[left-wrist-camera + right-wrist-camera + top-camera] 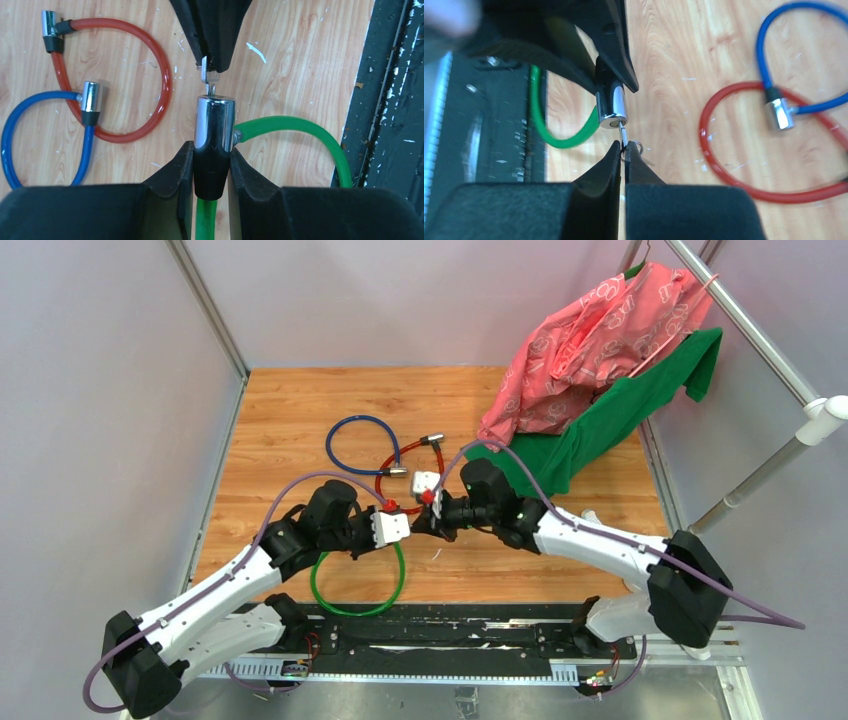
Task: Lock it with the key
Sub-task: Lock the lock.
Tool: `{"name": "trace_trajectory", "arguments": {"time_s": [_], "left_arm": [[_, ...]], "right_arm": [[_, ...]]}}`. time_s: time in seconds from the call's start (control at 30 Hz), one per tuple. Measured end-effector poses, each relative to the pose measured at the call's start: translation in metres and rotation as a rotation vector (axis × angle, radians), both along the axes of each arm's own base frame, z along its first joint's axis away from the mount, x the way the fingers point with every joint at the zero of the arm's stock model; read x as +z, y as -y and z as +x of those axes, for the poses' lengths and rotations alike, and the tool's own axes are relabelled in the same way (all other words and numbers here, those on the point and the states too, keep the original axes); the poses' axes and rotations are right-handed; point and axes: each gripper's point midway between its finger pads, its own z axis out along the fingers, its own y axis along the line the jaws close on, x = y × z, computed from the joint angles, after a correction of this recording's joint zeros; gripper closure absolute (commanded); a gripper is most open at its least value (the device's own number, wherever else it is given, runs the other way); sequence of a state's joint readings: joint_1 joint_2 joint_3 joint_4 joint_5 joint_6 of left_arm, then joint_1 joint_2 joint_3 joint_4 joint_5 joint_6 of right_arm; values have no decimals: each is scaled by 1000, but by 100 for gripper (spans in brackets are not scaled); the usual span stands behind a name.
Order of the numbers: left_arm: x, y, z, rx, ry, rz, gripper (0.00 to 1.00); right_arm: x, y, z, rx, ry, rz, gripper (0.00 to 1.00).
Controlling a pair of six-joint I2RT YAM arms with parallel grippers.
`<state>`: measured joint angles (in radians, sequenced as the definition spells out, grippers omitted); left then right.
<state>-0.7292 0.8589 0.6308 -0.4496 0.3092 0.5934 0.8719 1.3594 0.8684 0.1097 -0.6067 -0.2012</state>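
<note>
Since the key (206, 76) already sits with its blade in the keyhole at the end of the chrome lock cylinder (215, 120), the step in hand looks like the turn itself. Doing it well is mostly a matter of twisting cleanly about the blade's own line. The right gripper (625, 150) is pinched tight on the key's head, its tips just short of the cylinder face. A small wire ring (636, 145) pokes out beside them; the rest of the bunch I cannot make out. The turn should come from the wrist roll alone, with no sideways push, since so thin a blade would likely bend or slip out of the pinch. The left gripper (212, 152) clamps the cylinder by its black sleeve (212, 175), just under the chrome, and it has to resist the twist. If the cylinder spins in that grip, the lock will probably not turn. The green cable (300, 125) curves off from the cylinder's side toward the near edge of the wooden table (300, 400). The red cable (162, 75) and blue cable (86, 150) lie well apart from the work.
</note>
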Motion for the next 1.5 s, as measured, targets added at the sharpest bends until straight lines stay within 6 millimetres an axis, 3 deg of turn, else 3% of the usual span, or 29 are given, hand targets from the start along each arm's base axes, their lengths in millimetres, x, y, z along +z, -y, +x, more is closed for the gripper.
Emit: {"name": "trace_trajectory", "arguments": {"time_s": [0.33,0.63,0.7,0.8,0.87,1.03,1.17,1.27,1.33,1.4,1.5], "left_arm": [[1,0,-4,-9,-16,3,100],[-2,-2,-7,-9,-33,14,100],[-2,-2,-7,-8,-33,12,100],[-1,-1,-6,-7,-33,7,100],[1,1,-7,-10,-37,-8,100],[3,3,-7,-10,-39,-19,100],[3,4,-8,-13,-40,-23,100],[4,4,-8,-14,-40,-26,100],[4,4,-7,-12,-42,-27,100],[4,4,-8,-12,-42,-29,100],[5,5,-8,-13,-42,-33,100]], "right_arm": [[6,0,-8,104,631,13,100],[7,-2,-12,227,1009,-90,100],[6,-1,-11,234,1045,-113,93],[6,1,-10,230,1061,-135,67],[7,4,-11,230,1069,-149,59],[27,20,-20,199,1060,-136,43],[54,30,-27,108,942,-49,42],[81,32,-25,-22,691,70,43],[96,40,-10,-172,442,154,44],[97,47,1,-295,208,211,44],[87,45,1,-375,-41,247,35]]}}
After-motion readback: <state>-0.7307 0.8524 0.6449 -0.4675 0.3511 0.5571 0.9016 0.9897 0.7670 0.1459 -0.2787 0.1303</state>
